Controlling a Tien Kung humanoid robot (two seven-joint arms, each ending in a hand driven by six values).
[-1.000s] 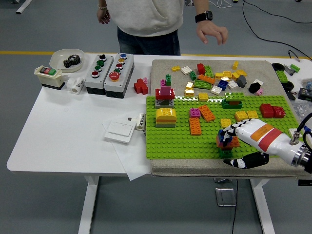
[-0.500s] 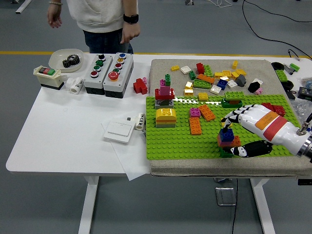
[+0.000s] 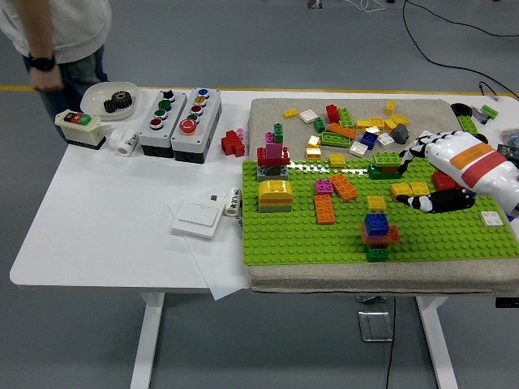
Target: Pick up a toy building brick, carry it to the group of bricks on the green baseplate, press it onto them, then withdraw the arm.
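At the far left a person [image 3: 57, 32] stands at the table's far corner, apart from the work; the white table [image 3: 105, 219] carries two button boxes [image 3: 180, 121] and a white switch plate [image 3: 199, 217], clear of the play area; the green baseplate [image 3: 292, 235] lies on a beige mat, so pressing has a firm bed; the blue brick [image 3: 376, 223] sits atop the small stack [image 3: 378, 237] near the front edge, apparently seated; the right hand [image 3: 442, 174] hovers above the plate's right side, fingers loosely spread and empty, well apart from the stack; grey floor and cables lie beyond.
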